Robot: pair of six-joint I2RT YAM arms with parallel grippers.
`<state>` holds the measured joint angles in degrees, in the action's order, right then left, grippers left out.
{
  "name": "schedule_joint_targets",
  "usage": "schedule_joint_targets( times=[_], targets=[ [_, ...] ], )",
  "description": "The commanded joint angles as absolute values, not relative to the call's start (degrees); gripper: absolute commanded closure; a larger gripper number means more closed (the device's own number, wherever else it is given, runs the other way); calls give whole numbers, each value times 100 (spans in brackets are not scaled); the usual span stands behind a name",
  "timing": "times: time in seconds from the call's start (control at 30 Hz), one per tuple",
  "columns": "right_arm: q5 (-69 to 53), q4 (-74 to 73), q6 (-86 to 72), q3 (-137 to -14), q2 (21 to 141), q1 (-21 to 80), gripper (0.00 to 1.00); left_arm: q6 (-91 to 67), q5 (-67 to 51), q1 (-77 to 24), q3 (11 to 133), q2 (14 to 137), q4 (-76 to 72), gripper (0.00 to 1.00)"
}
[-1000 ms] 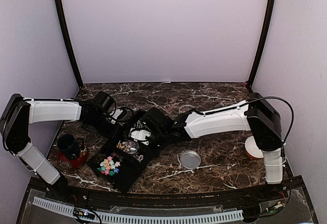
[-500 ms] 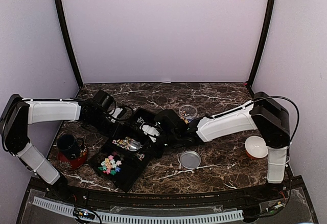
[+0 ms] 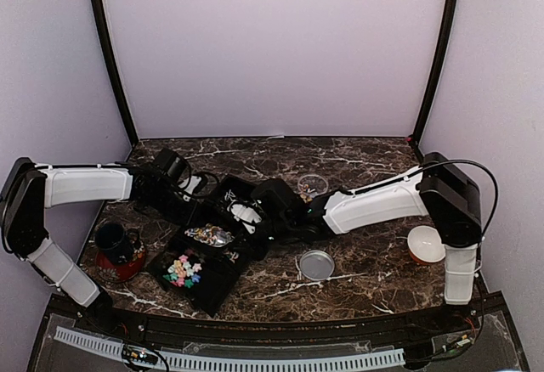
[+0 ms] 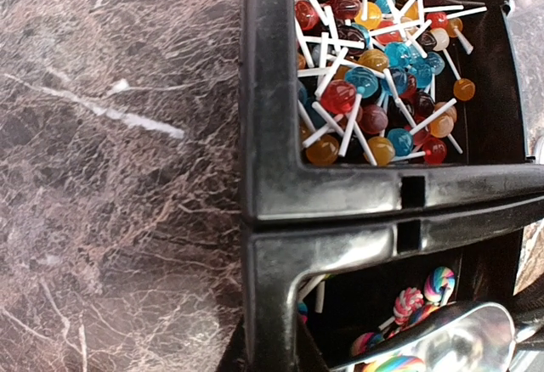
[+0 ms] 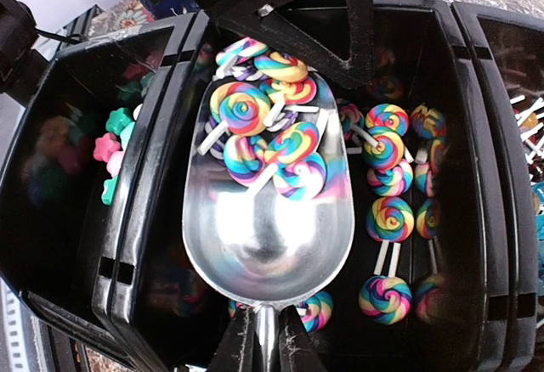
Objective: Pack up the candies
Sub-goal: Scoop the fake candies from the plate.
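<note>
Candies (image 5: 263, 134): a load of swirl lollipops lies in the scoop (image 5: 268, 219), heaped in the front half of the bowl, the end away from the right claw (image 5: 257, 338). More of the same kind lie loose below and to the side, in the middle compartment of the tray (image 5: 127, 245).

Right claw: closed on the scoop handle. The scoop's long axis runs straight out from the claw, bowl level and mouth up, over the middle compartment.

Jar (image 3: 312, 185): stands on the surface (image 3: 374, 279) behind the right claw, beside its forearm on the far side, open at the top. The lid (image 3: 316, 264) lies apart on the forearm's near side.

Governing relation: the jar lies opposite to the way the scoop points. Judgement: the right arm must draw back and swing the scoop tip round to the jar mouth, keeping the bowl level until then.

Left claw (image 3: 197, 202): closed, at the tray's left side. Whether it pinches the rim cannot be told. It is well apart from the jar.
</note>
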<state>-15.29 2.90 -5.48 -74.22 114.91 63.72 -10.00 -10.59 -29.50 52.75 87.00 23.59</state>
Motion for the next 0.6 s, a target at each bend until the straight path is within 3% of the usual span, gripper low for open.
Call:
schedule_joint_targets(
  times=[0.0,0.3,0.57],
  targets=[
    [-1493,584,-293,-7990,11733,6572,100,-1215,-1643,-3004,5534,8337,1758,100],
    [-924,556,-820,-8306,12088,6621,100,-1210,-1672,-3004,5516,8334,1715,100],
    [-1056,1932,-849,-7276,11804,6618,100,-1226,-1537,-3006,5506,8314,1747,100]
  ],
)
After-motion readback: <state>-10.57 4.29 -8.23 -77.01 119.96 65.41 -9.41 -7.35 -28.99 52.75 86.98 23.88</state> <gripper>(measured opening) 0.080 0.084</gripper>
